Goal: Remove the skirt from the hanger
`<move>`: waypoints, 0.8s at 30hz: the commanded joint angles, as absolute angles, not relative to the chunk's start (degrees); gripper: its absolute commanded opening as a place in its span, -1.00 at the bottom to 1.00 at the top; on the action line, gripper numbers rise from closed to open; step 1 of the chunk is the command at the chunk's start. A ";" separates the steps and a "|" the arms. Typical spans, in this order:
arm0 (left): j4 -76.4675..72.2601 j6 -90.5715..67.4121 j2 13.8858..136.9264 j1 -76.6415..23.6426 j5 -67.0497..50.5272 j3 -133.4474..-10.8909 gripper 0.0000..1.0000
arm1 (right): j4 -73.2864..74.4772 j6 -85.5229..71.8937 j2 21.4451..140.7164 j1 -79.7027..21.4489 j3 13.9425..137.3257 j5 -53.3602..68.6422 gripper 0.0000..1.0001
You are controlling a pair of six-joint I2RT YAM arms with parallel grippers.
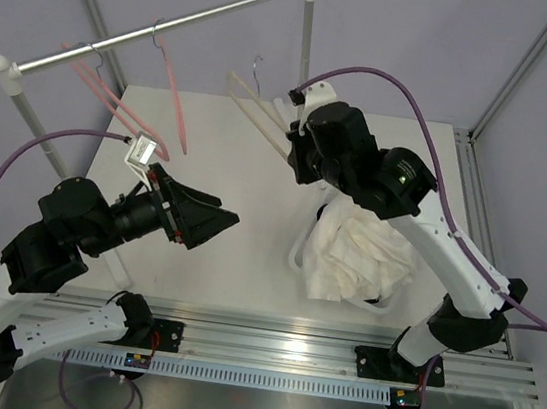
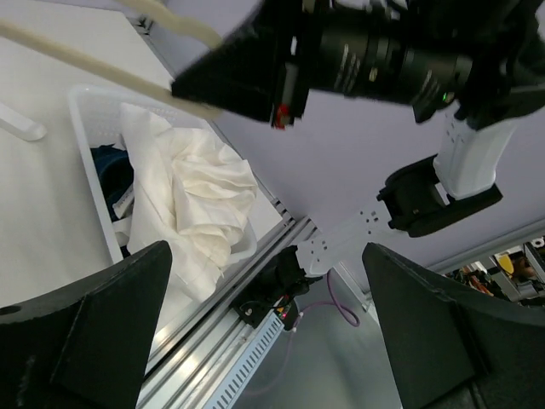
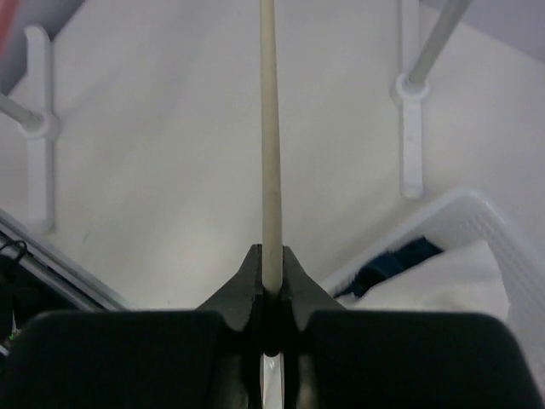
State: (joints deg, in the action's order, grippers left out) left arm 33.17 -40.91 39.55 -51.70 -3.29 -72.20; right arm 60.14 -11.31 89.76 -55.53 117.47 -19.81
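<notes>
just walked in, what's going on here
The right gripper is shut on the thin cream plastic hanger, holding it above the table. The hanger looks bare; the crumpled white skirt lies in the white mesh basket beneath the right arm. The left gripper is open and empty.

Light: was bright, even and diffuse across the worktop [image 1: 236, 260], falling from above it.
Shadows: were soft, faint patches on the worktop under both arms.
Glare: was a pale sheen on the rail [image 1: 276, 338] along the worktop's near edge.
Left wrist: left end effector [image 2: 266, 251] showed as dark, defocused masses.
Right wrist: right end effector [image 3: 271, 256] was underexposed and blurred; the hanger [image 3: 269, 128] over the worktop was fairly sharp.
</notes>
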 commanded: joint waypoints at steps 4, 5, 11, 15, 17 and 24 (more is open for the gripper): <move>28.74 -44.29 32.10 -51.86 -8.09 -62.68 0.98 | 54.66 -0.44 103.33 -51.42 137.26 -9.15 -1.00; 29.09 -44.47 31.47 -51.86 -7.91 -61.88 0.98 | 54.84 -0.35 104.84 -50.72 139.81 -6.27 -1.00; 34.70 -43.07 28.22 -51.86 -4.84 -61.08 0.98 | 49.84 2.71 109.07 -47.12 146.69 3.83 -1.00; 37.08 -41.84 27.69 -51.86 -3.87 -61.26 0.98 | 45.18 2.90 108.98 -45.97 143.97 8.60 -1.00; 37.96 -41.66 27.60 -51.86 -3.52 -61.17 0.98 | 44.12 2.64 109.69 -45.44 144.05 9.75 -1.00; 39.20 -41.57 26.46 -51.86 -2.99 -59.68 0.98 | 43.24 0.71 112.93 -43.16 147.20 11.51 -1.00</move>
State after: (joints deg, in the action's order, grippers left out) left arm 39.42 -42.52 27.59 -51.68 -4.01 -60.29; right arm 47.29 0.97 110.45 -44.97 143.61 8.05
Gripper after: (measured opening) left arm 0.985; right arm 0.077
